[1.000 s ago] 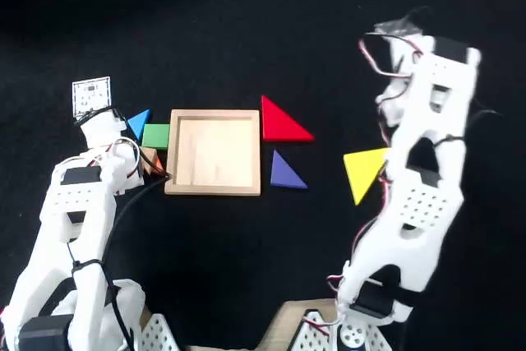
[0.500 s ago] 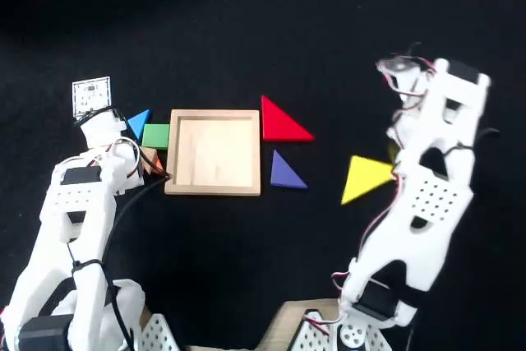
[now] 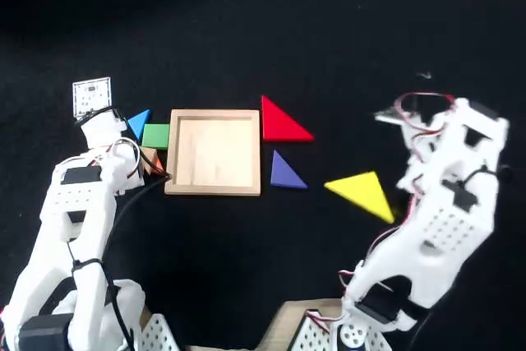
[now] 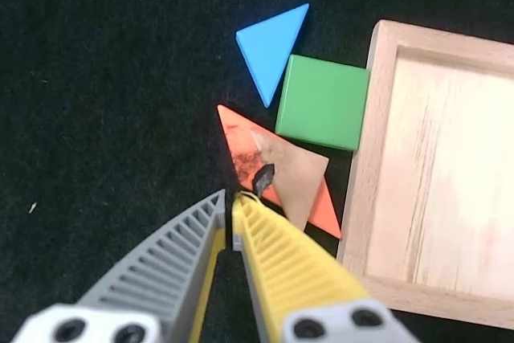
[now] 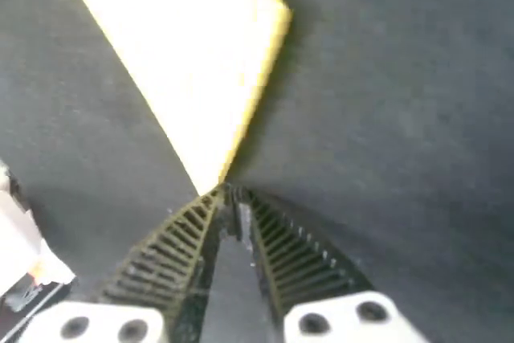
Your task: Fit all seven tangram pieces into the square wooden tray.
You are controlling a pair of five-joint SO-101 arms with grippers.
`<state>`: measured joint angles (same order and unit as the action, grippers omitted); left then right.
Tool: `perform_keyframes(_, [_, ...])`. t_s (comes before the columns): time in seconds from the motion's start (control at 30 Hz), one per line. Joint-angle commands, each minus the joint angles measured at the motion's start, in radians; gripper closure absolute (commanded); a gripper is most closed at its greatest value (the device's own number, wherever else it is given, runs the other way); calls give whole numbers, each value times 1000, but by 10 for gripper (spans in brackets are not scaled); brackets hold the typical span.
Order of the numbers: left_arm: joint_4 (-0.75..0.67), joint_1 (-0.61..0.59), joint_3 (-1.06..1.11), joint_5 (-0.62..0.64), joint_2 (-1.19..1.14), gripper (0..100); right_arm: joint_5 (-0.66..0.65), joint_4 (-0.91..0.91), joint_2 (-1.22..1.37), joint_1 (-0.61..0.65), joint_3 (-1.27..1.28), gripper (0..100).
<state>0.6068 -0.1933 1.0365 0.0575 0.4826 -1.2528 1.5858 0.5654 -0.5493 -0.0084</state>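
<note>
At yel. triangle (image 3: 363, 193) tip: R hand (image 5: 229, 192), closed

**Square wooden tray and seven tangram pieces on the black bench (image 3: 246, 47).**

The tray (image 3: 213, 113), pale wood with a raised rim, lies flat, and every visible piece lies flat outside it. To its right in the high view, a large red triangle (image 3: 282, 122) sits just beside the far corner. A smaller purple triangle (image 3: 285, 172) lies near the rim below the red one. A large yellow triangle (image 3: 362, 192) lies well apart, one point aimed toward the purple piece. To the tray's left, a green square (image 3: 156, 135) lies against the rim. A small blue triangle (image 3: 139, 122) lies just beside the square's outer corner. An orange parallelogram (image 4: 237, 142), bearing a tan triangle, lies just beside square and rim.
</note>
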Motion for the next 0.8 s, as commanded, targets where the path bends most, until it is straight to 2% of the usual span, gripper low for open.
perform_keyframes(0.0, [-15,-2,-5,5,2,970,32,-187,-344,92,286,987])
perform_keyframes(0.1, [-15,-2,-5,5,2,970,110,-256,-558,94,369,987])
perform_keyframes(0.2, [-15,-2,-5,5,3,970,123,-259,-739,101,440,987])
perform_keyframes(0.33, [-15,-2,-5,5,5,970,120,-264,-874,192,572,973])
perform_keyframes(0.47, [-15,-2,-5,5,-2,970,107,-272,-883,278,659,792])
perform_keyframes(0.57, [-15,-2,-5,5,-2,970,38,-282,-883,328,697,678])
perform_keyframes(0.77, [-15,-2,-5,5,-2,970,25,-374,-877,350,714,670])
